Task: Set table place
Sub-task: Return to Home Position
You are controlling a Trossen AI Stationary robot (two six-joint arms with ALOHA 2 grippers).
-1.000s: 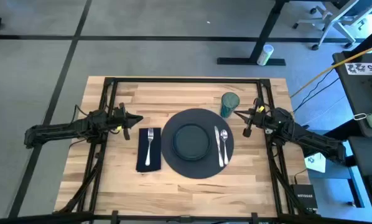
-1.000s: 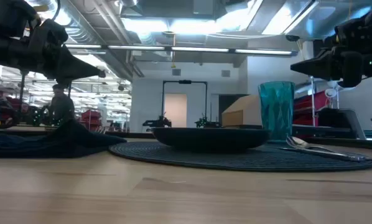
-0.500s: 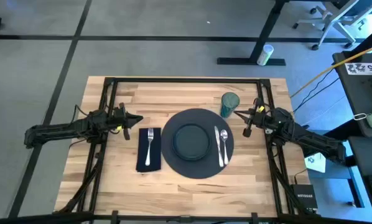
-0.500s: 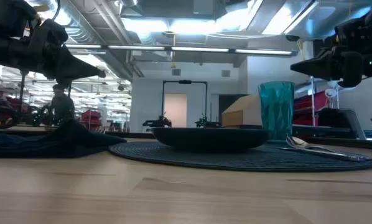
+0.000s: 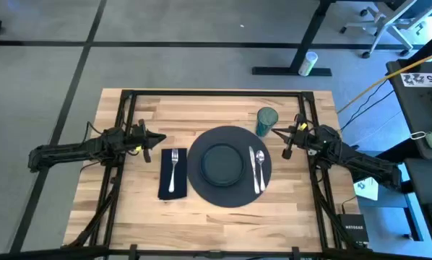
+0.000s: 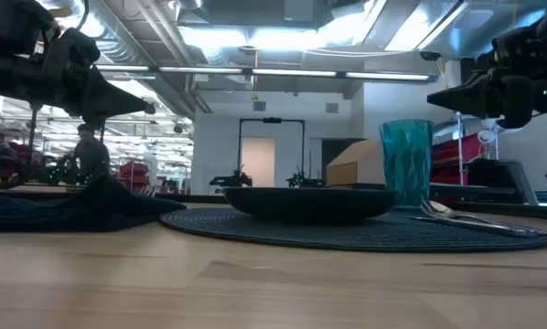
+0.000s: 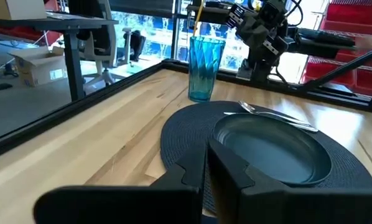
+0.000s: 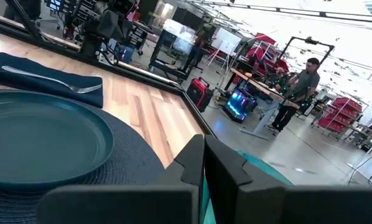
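NETGEAR box (image 5: 352, 231) off the surface's (image 5: 201, 108) near right corner. Mid-surface: charger (image 5: 229, 197) under plate (image 5: 223, 163), fork (image 5: 173, 169) on napkin (image 5: 165, 190), knife (image 5: 254, 173), spoon (image 5: 260, 157). Farther, teal cup (image 5: 266, 120). Left pincer (image 5: 162, 140) and right pincer (image 5: 276, 131) flank them, pinched closed, empty

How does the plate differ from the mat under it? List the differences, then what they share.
The plate is smaller; the mat is wider and rings it. The plate is smooth with a raised rim; the mat is flat and woven. The plate rests on the mat; the mat lies on the table. Both are round and dark.
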